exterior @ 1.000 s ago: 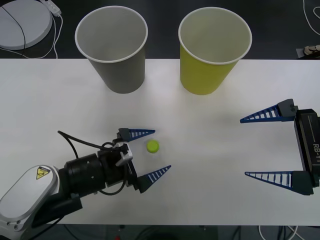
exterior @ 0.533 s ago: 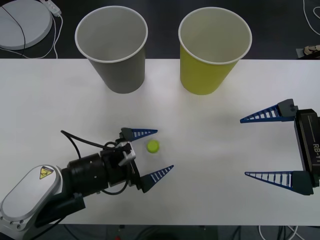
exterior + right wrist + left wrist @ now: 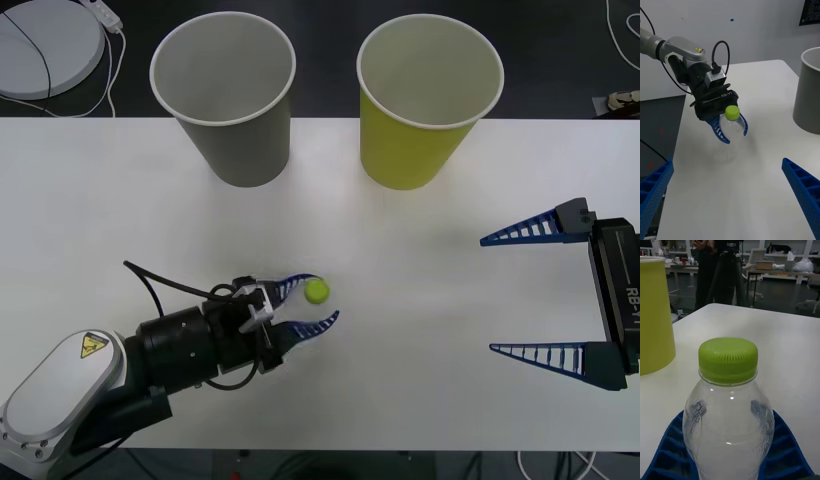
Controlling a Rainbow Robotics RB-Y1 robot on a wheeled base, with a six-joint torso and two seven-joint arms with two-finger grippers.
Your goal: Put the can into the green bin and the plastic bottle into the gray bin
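Note:
A small clear plastic bottle (image 3: 309, 301) (image 3: 728, 427) with a lime-green cap (image 3: 316, 290) (image 3: 732, 112) stands cap-up near the middle of the table. My left gripper (image 3: 320, 302) (image 3: 730, 129) is shut on its body, one blue finger on each side. At the back of the table stand the gray bin (image 3: 224, 95) (image 3: 810, 93) on the left and the green bin (image 3: 428, 100) (image 3: 655, 315) on the right, both upright. My right gripper (image 3: 490, 294) (image 3: 727, 163) hangs open over the table's right side, holding nothing. The can is out of view.
A white round disc (image 3: 45, 45) with a cable lies beyond the table's back left corner. Bare white table (image 3: 420, 260) stretches between the bottle, the bins and the right gripper.
The left gripper's fingers have closed from open onto the bottle, and the green cap has shifted slightly right. The right arm has not moved.

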